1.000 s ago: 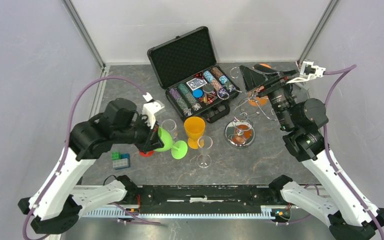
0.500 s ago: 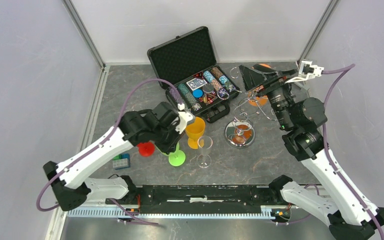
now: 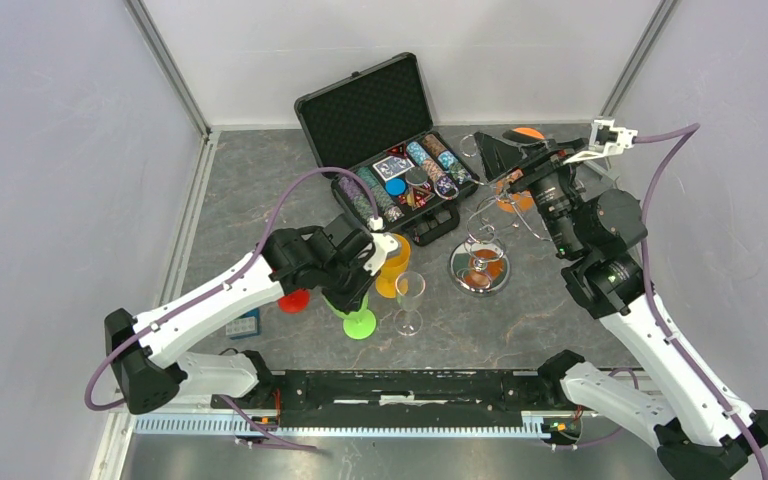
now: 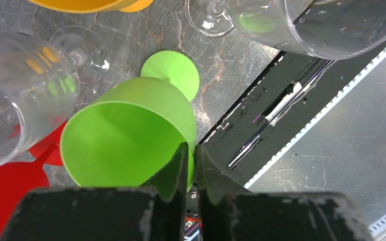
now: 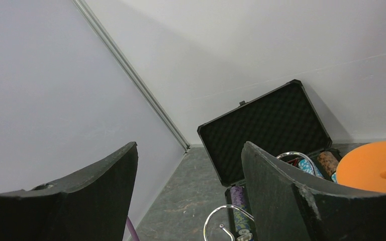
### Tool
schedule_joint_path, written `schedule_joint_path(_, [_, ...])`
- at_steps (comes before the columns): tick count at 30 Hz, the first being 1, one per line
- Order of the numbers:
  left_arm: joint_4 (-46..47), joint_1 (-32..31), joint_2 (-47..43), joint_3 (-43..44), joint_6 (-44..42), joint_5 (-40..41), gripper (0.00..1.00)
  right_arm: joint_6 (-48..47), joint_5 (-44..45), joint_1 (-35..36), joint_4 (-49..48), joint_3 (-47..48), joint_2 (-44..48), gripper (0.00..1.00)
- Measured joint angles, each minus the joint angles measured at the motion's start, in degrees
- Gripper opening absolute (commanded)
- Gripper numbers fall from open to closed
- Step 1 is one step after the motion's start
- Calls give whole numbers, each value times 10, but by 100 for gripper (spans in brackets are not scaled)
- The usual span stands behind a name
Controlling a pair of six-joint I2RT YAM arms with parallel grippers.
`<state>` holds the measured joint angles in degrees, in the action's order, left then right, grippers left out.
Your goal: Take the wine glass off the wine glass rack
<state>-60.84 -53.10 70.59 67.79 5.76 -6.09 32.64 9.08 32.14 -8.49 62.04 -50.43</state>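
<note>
Chrome rack [image 3: 480,268] stands right of table centre, its base just nearer than the case [image 3: 390,150]. An orange glass [image 3: 510,203] shows among its hooks. Right gripper [image 5: 188,150] hovers over the hooks, jaws spread wide, nothing between them. Left gripper [image 4: 191,160] straddles the green glass [image 4: 125,135] rim, jaws nearly together; pinching or not, cannot tell. Green glass upright toward the front edge, hemmed by clear glass [image 3: 408,300], yellow glass [image 3: 392,262] and red glass [image 3: 293,298]. Grey table [image 3: 250,190] shows bare along the left edge.

Left arm [image 3: 210,300], right arm [image 3: 665,345]: white links, black joints, purple cables [image 3: 660,137]; black fingers [image 4: 173,174], scuffed edges.
</note>
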Motion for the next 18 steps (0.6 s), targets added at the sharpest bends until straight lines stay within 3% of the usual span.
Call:
schedule_joint_path(7, [2,-7,3,-1,0,13,41,0,1,0,0,0,1,80])
schedule_joint_path(12, [3,-8,-8,0,-2,13,74,-4,0,0,0,0,1,82])
schedule_joint_path(18, [28,-8,-97,1,-12,13,99,-19,0,0,18,8,-2,81])
